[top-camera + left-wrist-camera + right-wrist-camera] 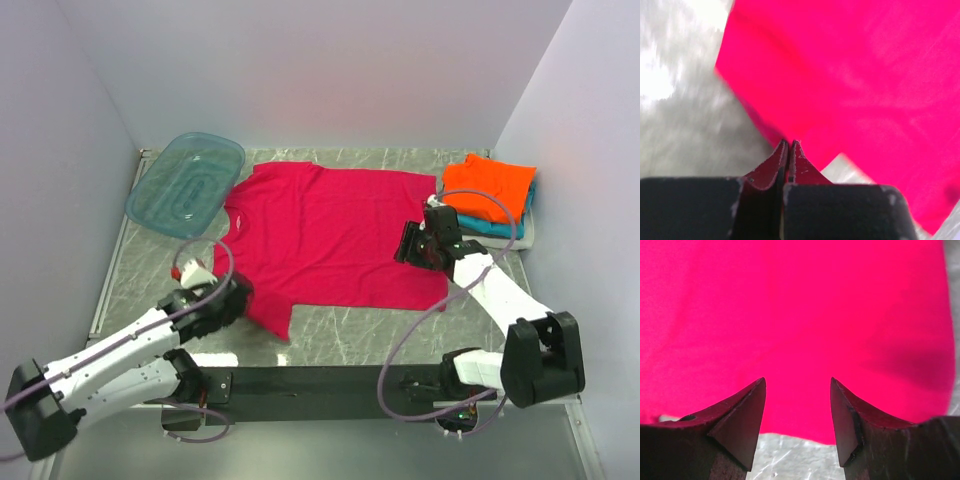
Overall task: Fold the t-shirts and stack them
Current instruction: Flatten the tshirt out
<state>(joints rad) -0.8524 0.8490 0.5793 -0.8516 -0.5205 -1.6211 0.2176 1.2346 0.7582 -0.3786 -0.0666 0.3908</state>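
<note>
Two grippers address the crimson t-shirt [330, 230], spread flat just right of the teal tub [185, 185]: left gripper [788, 143] closed on its sleeve, right gripper [797, 385] open above the hem, which I should pinch before lifting evenly.

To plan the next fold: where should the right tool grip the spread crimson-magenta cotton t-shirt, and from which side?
Take the crimson-magenta cotton t-shirt by its hem, the edge on the robot's right, coming down from that side. The shirt lies flat, and this edge lies free under the open right tool.
</note>
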